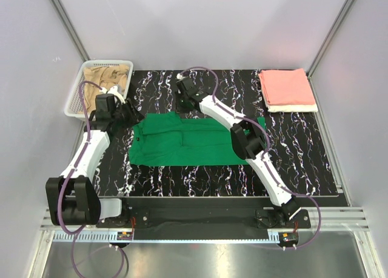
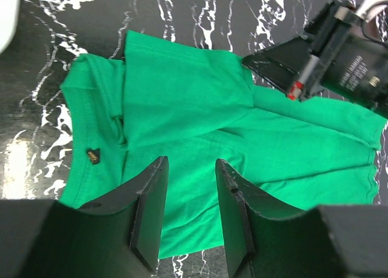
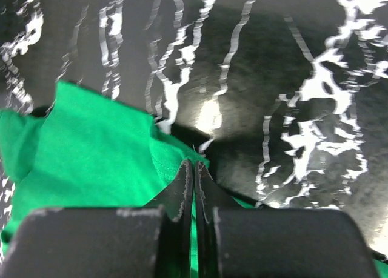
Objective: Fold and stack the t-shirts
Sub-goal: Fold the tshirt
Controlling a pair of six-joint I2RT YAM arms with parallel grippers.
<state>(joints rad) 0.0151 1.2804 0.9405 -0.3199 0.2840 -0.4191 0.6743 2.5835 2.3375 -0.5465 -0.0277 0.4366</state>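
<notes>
The bright green t-shirt (image 1: 188, 140) lies partly folded in the middle of the black marbled mat. My left gripper (image 1: 130, 115) is open and empty, hovering over the shirt's collar end (image 2: 182, 102). My right gripper (image 1: 180, 106) is shut on the far edge of the green shirt (image 3: 91, 145), with cloth pinched between its fingertips (image 3: 194, 166). It also shows in the left wrist view (image 2: 260, 63). The salmon pink t-shirt (image 1: 286, 87) lies folded on the folded white one (image 1: 291, 108) at the back right. The tan-beige t-shirt (image 1: 108, 81) lies crumpled in the basket.
A white mesh basket (image 1: 76, 96) stands at the back left, just off the mat's corner. Grey walls with metal posts close in the back and both sides. The mat's front edge runs just ahead of the arm bases.
</notes>
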